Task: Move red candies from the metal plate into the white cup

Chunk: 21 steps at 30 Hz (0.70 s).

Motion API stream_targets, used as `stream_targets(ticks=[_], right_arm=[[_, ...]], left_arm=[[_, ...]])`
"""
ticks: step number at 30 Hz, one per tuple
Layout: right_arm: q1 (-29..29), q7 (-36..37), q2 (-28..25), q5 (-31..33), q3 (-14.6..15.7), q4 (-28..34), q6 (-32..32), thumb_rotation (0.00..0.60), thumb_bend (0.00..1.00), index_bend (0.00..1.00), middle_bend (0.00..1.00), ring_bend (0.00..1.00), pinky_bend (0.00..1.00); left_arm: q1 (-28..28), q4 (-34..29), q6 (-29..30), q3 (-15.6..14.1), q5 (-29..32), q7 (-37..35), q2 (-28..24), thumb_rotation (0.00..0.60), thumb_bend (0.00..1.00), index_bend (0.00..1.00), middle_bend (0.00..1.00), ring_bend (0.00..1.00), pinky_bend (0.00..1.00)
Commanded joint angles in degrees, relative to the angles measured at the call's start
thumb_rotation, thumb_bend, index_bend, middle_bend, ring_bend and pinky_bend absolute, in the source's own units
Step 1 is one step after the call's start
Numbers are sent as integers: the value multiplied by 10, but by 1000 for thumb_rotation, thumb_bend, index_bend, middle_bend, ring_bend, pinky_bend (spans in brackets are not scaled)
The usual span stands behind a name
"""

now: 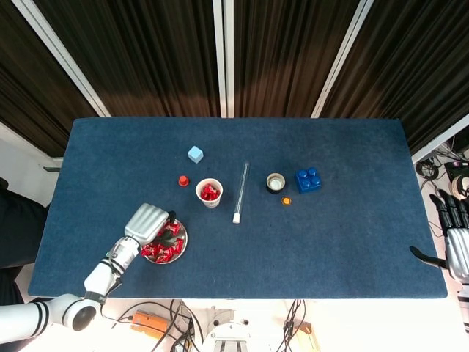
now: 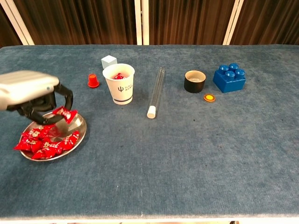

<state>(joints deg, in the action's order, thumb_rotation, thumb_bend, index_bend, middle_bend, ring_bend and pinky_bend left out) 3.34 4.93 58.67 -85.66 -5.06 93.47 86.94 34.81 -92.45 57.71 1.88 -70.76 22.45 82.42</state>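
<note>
A metal plate (image 2: 80,132) (image 1: 184,240) at the front left carries several red candies (image 2: 41,143) (image 1: 163,253). My left hand (image 2: 31,90) (image 1: 148,221) hovers just over the plate's far side, its dark fingers pinching one red candy (image 2: 65,113) lifted clear of the pile. The white cup (image 2: 119,88) (image 1: 209,198) stands upright behind and to the right of the plate, with red candies (image 2: 119,75) inside. My right hand (image 1: 458,248) hangs off the table's right edge with fingers apart and nothing in it; only the head view shows it.
A small red cap (image 2: 93,80) and a pale blue cube (image 2: 109,61) sit left of the cup. A glass tube (image 2: 156,91) lies to its right. Further right are a black cup (image 2: 195,81), an orange cap (image 2: 209,97) and a blue brick (image 2: 229,77).
</note>
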Motion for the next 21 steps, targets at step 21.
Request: stream_targets(ticks=[21], right_arm=[[-2, 10, 2, 3, 1, -9, -3, 600, 173, 0, 0, 0, 0]], left_arm=[[193, -14, -82, 149, 237, 86, 23, 600, 393, 541, 939, 861, 851]])
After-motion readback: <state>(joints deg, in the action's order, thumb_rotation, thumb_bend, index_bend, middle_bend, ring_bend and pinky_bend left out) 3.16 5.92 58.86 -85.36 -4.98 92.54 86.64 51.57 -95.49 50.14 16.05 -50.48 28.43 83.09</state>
